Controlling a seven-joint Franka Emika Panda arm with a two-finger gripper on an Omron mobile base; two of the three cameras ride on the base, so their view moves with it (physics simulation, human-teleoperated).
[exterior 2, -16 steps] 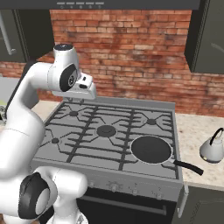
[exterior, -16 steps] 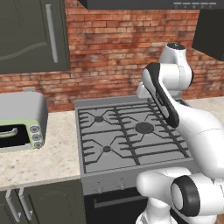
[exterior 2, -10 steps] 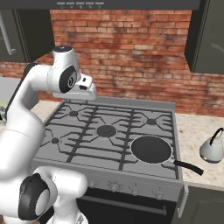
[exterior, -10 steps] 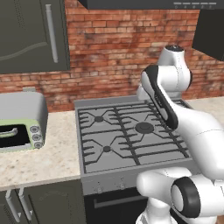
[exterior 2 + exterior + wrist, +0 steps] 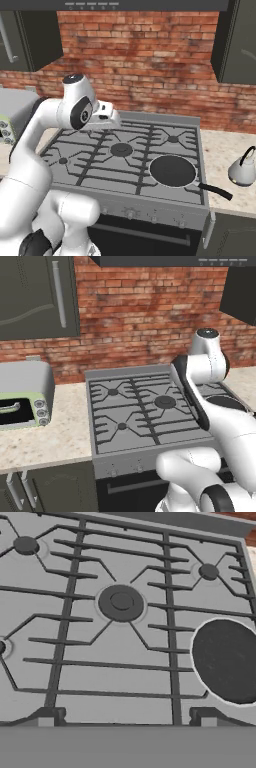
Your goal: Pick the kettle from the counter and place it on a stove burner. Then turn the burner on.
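Observation:
The silver-grey kettle (image 5: 242, 170) stands upright on the beige counter (image 5: 218, 146), right of the stove. My gripper (image 5: 112, 123) hangs above the stove's back left, far from the kettle. In the hand view the gripper (image 5: 126, 719) is open, its fingertips (image 5: 47, 717) wide apart with nothing between them. A small stove burner (image 5: 173, 139) sits at the stove's back right, the uncovered one nearest the kettle, and appears in the hand view as the burner (image 5: 208, 572) at upper right.
A flat black pan (image 5: 172, 170) with a handle toward the kettle covers the front right burner; the pan (image 5: 227, 660) also sits at the hand view's right. The large ringed burner (image 5: 120, 602) is central. A green-fronted toaster oven (image 5: 22, 398) stands left of the stove. Knobs (image 5: 131, 214) line the stove front.
The arm has come down lower over the stove, and the hand has dropped and shifted slightly right. The jaws stay open. Kettle and pan have not moved.

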